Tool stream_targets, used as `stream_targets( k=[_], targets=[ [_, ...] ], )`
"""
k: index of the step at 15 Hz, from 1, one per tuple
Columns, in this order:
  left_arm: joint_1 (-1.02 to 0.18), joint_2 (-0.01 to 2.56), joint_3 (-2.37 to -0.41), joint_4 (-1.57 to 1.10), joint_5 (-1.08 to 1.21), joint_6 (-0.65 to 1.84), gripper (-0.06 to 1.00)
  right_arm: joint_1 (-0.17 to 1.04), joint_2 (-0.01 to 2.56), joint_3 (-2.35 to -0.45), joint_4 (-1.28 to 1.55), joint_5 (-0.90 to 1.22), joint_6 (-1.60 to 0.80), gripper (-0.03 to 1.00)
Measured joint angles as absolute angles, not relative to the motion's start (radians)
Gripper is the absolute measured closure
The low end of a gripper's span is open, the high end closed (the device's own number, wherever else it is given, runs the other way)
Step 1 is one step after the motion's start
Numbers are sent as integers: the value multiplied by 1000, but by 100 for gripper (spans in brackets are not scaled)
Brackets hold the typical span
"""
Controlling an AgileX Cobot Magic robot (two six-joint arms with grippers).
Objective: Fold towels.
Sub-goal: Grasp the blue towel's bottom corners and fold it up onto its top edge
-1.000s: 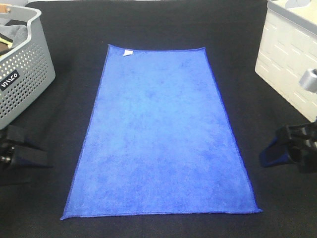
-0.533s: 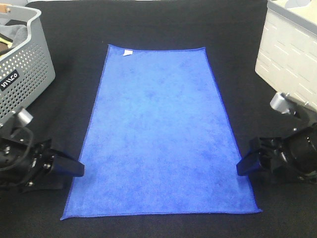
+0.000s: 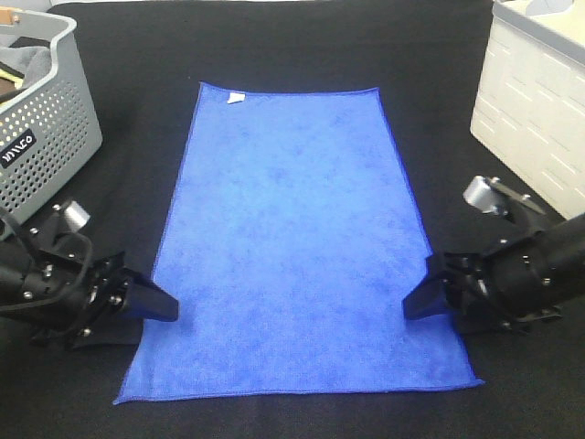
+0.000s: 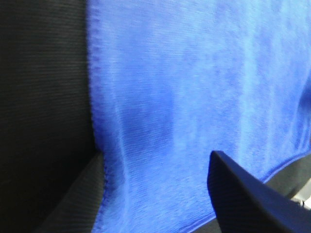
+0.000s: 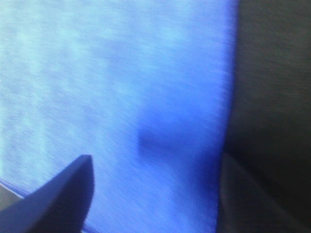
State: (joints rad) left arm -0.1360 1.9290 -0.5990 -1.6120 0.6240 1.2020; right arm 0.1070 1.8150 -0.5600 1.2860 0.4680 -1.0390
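Grasp step: left gripper [image 3: 155, 306] and right gripper [image 3: 420, 298] gape empty astride the towel [image 3: 292, 229] edges; next, pinch, lift

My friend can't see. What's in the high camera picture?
A blue towel lies flat on a black table, the open left end effector at one edge and the open right end effector at the other. A grey basket sits left, a white bin right.
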Motion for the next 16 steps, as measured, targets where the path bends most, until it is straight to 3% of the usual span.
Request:
stream_targets(
  k=[1, 2, 6, 13, 16],
  targets=[
    [-160, 1938, -614, -1614, 626, 1202, 34, 133, 1833, -565, 1340, 468, -1050, 36],
    [-178, 1945, -629, -1613, 622, 1200, 41, 145, 1852, -565, 1391, 467, -1054, 49],
    [-183, 1959, -632, -1571, 583, 1171, 91, 150, 1872, -565, 1407, 452, -1044, 96],
    [-183, 1827, -630, -1363, 601, 1003, 94, 154, 1833, -554, 1280, 483, -927, 97],
    [-183, 1722, -620, -1152, 674, 791, 94, 154, 1716, -549, 1091, 540, -753, 97]
  ],
)
